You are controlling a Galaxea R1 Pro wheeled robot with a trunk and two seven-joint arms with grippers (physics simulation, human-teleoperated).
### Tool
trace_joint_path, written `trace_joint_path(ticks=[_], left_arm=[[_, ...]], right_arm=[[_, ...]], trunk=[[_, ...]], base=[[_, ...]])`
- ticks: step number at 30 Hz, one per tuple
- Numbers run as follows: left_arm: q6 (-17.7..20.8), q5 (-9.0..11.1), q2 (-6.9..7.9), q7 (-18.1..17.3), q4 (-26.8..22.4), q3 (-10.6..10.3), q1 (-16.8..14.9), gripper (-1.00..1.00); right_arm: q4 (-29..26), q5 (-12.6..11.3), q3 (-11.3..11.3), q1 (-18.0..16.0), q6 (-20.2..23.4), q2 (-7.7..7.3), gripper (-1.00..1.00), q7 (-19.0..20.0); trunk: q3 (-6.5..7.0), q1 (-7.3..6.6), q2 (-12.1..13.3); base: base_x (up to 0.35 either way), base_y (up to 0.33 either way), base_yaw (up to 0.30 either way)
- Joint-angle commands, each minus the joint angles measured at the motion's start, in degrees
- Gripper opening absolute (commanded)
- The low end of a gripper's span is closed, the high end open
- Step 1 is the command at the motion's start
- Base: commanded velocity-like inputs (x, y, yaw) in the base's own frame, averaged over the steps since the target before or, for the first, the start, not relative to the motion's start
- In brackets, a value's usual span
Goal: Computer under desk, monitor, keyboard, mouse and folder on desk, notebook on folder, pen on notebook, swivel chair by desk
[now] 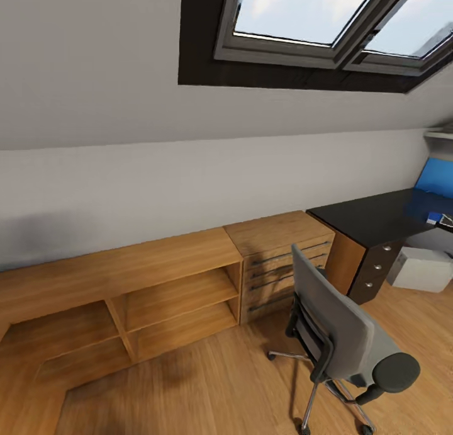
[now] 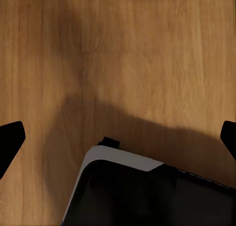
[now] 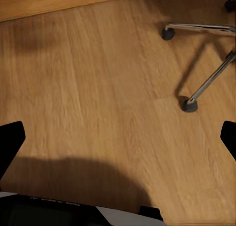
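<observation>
Grey swivel chair (image 1: pixel 343 334) nearest, chrome base; both grippers spread, empty.

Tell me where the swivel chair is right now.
In the head view, the swivel chair stands lower right on the wood floor, before the light wood drawer cabinet, left of the desk.

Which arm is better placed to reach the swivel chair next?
Right, probably. The swivel chair stands at the head view's lower right, and the right wrist view shows its chrome base on the floor nearby. Both jaws are spread, holding nothing.
</observation>
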Motion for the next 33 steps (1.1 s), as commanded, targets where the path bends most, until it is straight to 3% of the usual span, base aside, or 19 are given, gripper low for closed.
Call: trace_joint_path(ticks=[1, 18, 33], left_arm=[[-0.2, 0.3, 0.03, 0.4, -0.1, -0.5, -0.1, 1.0], [-0.3, 0.3, 0.03, 0.4, -0.1, -0.5, -0.1, 1.0], [-0.1, 0.4, 0.04, 0.4, 0.0, -0.4, -0.1, 1.0]], right_arm=[[0.1, 0.1, 0.3, -0.1, -0.2, 0.0, 1.0, -0.4], [0.1, 0.1, 0.4, -0.1, -0.2, -0.07, 1.0, -0.3], [0.1, 0.2, 0.5, -0.1, -0.2, -0.09, 1.0, -0.2]], trunk=[[-0.12, 0.05, -0.1], [0.07, 0.05, -0.1], [0.7, 0.05, -0.1]], base=[[0.147, 0.254, -0.297], [0.218, 0.241, -0.297], [0.022, 0.02, -0.282]])
